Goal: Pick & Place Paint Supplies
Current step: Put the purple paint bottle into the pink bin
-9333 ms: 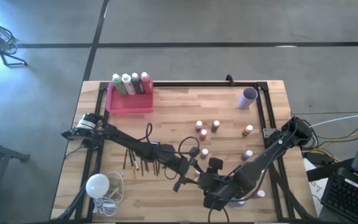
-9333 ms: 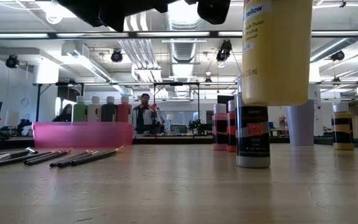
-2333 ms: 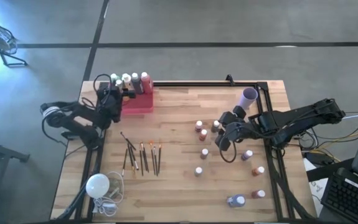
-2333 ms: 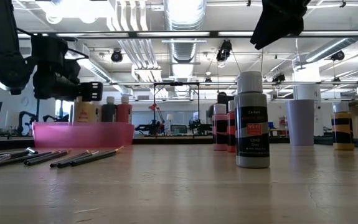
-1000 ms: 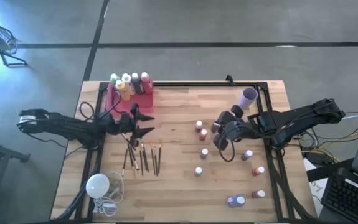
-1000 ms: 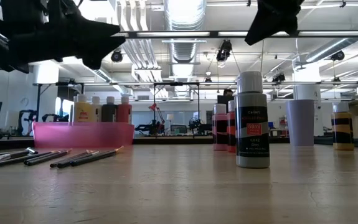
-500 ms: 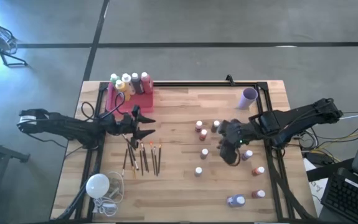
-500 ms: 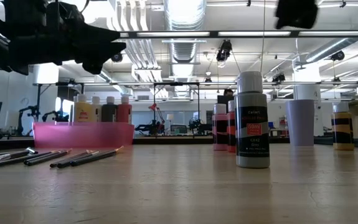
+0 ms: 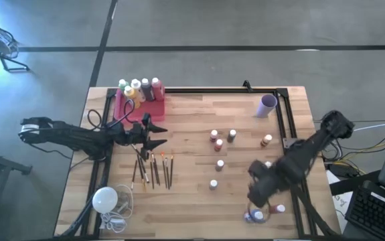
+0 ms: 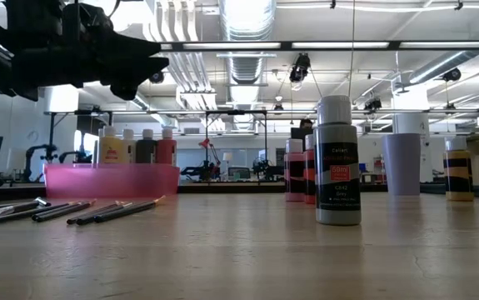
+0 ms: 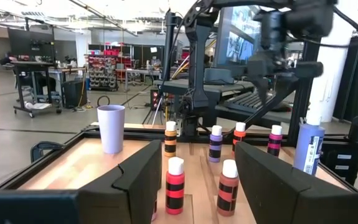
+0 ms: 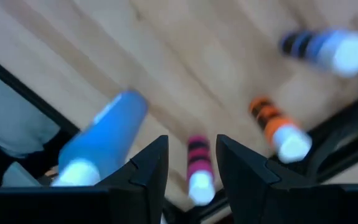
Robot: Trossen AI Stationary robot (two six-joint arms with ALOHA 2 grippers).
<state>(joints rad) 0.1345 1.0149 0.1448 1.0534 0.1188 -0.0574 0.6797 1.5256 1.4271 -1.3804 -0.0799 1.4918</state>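
Observation:
Several large white-capped paint bottles (image 9: pixel 138 89) stand in a pink tray (image 9: pixel 142 112) at the far left. Thin brushes (image 9: pixel 153 167) lie flat on the wood near it. Small bottles (image 9: pixel 219 150) stand scattered over the table's middle and right. My left gripper (image 9: pixel 155 134) hangs open above the brushes and holds nothing (image 11: pixel 197 180). My right gripper (image 9: pixel 258 195) points down, open and holding nothing (image 12: pixel 192 146), over the near right corner. Beneath it are a large purple bottle (image 12: pixel 101 137), which stands upright, and a small pink-banded bottle (image 12: pixel 197 165).
A lilac cup (image 9: pixel 267 105) stands at the far right by the black frame rail (image 9: pixel 286 127). A white bulb with a cord (image 9: pixel 105 199) lies at the near left. A grey bottle (image 10: pixel 337 162) stands close to the low camera. Bare wood lies between brushes and small bottles.
My right gripper has swung from above the small bottles at mid-table toward the near right corner, tipping over until it points down. It has left the low view.

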